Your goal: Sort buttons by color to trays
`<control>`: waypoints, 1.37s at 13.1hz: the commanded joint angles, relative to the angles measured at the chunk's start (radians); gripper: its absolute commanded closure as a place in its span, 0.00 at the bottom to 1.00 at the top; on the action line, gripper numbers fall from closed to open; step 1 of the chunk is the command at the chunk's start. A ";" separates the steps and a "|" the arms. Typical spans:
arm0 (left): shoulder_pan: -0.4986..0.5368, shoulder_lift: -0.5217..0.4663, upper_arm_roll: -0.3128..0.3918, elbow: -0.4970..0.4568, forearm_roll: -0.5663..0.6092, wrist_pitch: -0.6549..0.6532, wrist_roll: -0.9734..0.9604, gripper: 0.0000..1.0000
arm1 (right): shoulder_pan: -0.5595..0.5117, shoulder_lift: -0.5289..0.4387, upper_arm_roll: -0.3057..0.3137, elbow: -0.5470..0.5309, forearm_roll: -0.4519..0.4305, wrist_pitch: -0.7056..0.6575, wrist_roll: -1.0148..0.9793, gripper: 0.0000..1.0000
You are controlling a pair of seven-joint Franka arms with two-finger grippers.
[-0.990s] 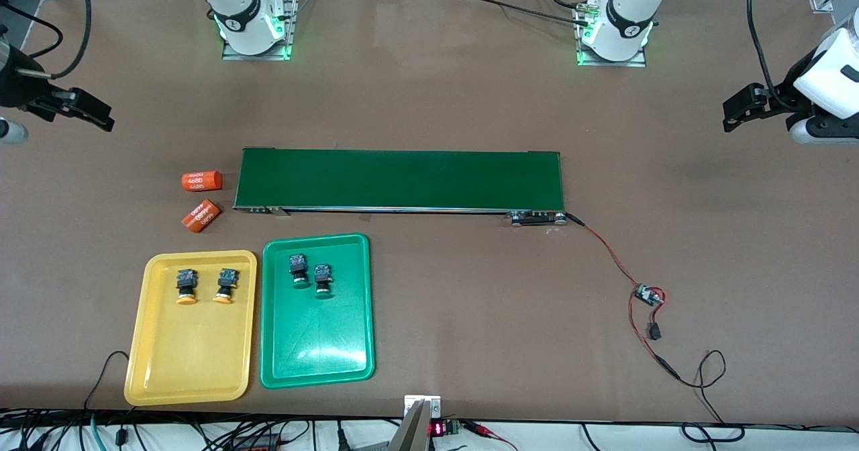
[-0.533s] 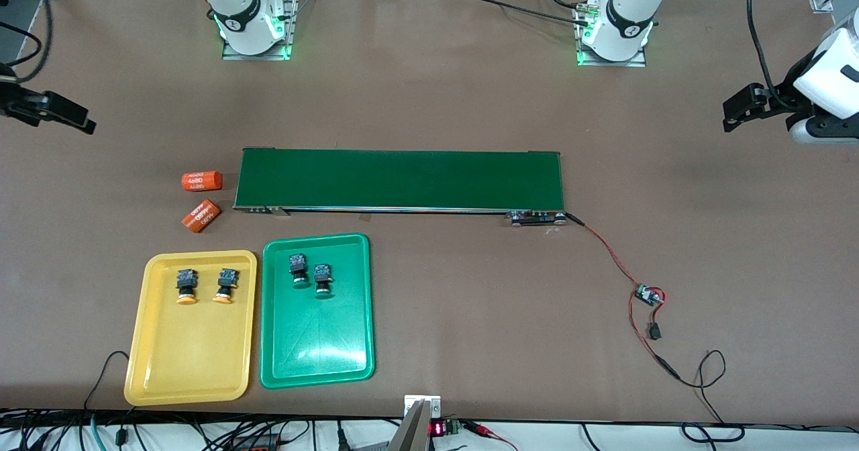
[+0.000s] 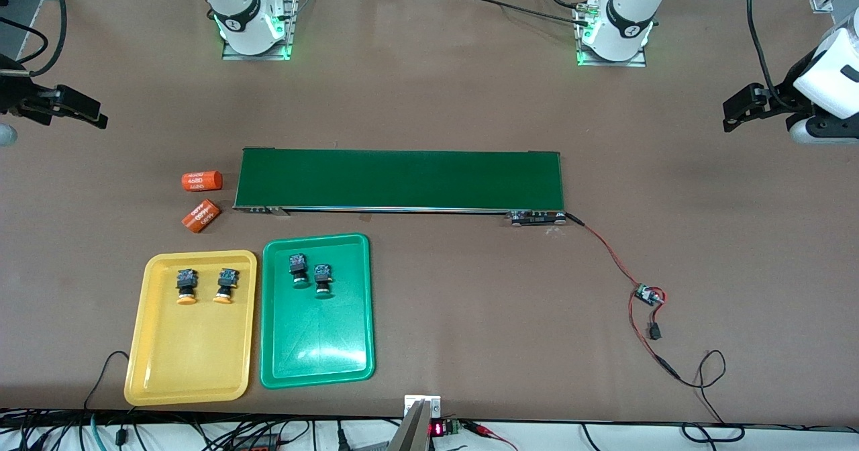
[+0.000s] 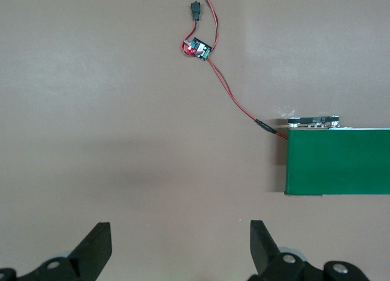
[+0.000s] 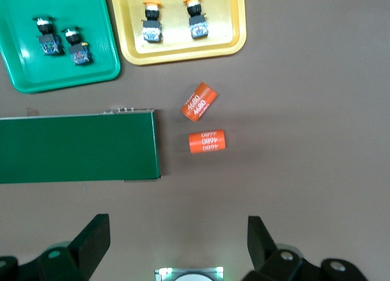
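1. Two orange-capped buttons (image 3: 205,286) sit in the yellow tray (image 3: 191,377); two green-capped buttons (image 3: 309,272) in the green tray (image 3: 317,364) (side by side).
2. The left gripper (image 4: 180,244) and right gripper (image 5: 177,241) hang over bare table, jaws spread wide, empty.

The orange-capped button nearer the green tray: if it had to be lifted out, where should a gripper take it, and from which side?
Judging by its pose, grip the orange-capped button across its dark body, coming straight down from above. It lies on its side in the yellow tray, with its cap pointing toward the front camera. The round cap looks more likely to slip. The second orange button lies apart, leaving finger room.
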 commanded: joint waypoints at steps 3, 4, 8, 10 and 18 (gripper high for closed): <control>-0.001 -0.008 -0.001 0.006 0.011 -0.015 0.026 0.00 | 0.005 0.027 -0.011 0.042 0.010 -0.037 0.004 0.00; -0.001 -0.008 -0.001 0.006 0.011 -0.015 0.026 0.00 | 0.007 0.031 -0.011 0.044 0.008 -0.038 0.002 0.00; 0.001 -0.008 -0.001 0.006 0.011 -0.015 0.026 0.00 | 0.010 0.034 -0.010 0.044 0.007 -0.038 0.004 0.00; -0.001 -0.008 -0.001 0.006 0.011 -0.015 0.026 0.00 | 0.010 0.050 -0.010 0.044 0.005 -0.026 0.004 0.00; -0.001 -0.008 -0.001 0.006 0.011 -0.015 0.026 0.00 | 0.010 0.067 -0.008 0.053 0.005 -0.017 0.004 0.00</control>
